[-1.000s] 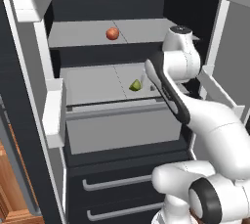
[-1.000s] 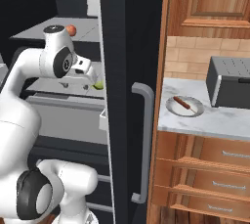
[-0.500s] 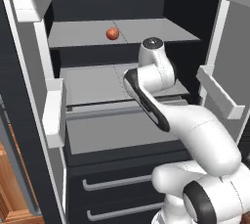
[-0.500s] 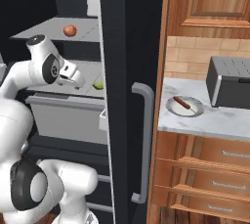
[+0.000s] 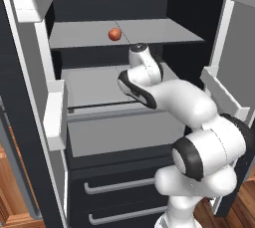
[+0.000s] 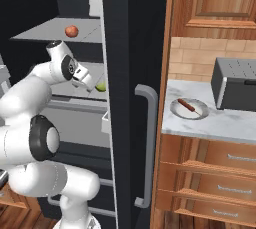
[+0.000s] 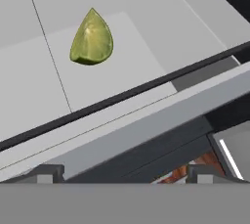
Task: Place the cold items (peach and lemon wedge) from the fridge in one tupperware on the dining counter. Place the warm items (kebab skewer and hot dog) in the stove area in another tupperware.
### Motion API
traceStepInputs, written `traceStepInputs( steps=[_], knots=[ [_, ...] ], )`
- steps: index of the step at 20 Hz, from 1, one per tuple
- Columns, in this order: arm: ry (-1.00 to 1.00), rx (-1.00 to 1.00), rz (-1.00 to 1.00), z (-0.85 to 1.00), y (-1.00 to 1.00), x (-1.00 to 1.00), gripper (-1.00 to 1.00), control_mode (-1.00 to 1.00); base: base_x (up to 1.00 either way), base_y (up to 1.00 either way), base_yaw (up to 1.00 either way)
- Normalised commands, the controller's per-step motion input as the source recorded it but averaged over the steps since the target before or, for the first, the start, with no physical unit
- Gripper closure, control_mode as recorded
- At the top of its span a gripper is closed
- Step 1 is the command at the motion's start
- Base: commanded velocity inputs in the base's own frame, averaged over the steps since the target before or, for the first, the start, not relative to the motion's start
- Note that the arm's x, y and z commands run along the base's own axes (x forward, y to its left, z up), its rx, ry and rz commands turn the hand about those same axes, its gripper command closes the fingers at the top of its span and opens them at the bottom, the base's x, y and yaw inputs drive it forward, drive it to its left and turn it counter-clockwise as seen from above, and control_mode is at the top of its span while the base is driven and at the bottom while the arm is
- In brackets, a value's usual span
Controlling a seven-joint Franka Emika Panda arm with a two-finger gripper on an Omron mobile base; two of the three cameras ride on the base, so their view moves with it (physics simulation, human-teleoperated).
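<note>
Jaws spread wide over the fridge shelf, lemon wedge just ahead.

The gripper (image 7: 125, 171) stands released with nothing between its tips, hanging above the front edge of the middle shelf (image 5: 94, 85); the lemon wedge (image 7: 92, 38) lies flat on that shelf a little beyond the tips, apart from them; the peach (image 5: 114, 34) sits on the upper shelf (image 5: 159, 30); outside the open fridge, the hot dog (image 6: 186, 105) rests on a plate (image 6: 176, 109) on the marble worktop (image 6: 220, 123), beside a dark toaster (image 6: 235, 84).

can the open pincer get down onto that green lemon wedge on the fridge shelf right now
Probably yes. The green lemon wedge lies alone on the flat grey fridge shelf, nothing between it and the open pincer.
</note>
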Motion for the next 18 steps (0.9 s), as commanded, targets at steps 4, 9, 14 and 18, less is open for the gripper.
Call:
traceStepInputs(
  steps=[4,9,14,18],
  knots=[
    [0.07,-0.01,-0.06,-0.34,0.0,0.76,-1.0,-1.0,0.0,0.0,0.0],
    [0.07,-0.02,-0.01,-0.36,-0.03,0.71,-1.0,-1.0,0.0,0.0,0.0],
    [0.03,-0.02,0.0,-0.34,-0.05,0.67,-1.0,-1.0,0.0,0.0,0.0],
    [0.0,-0.01,-0.03,-0.38,-0.13,0.61,-1.0,-1.0,0.0,0.0,0.0]
  ],
)
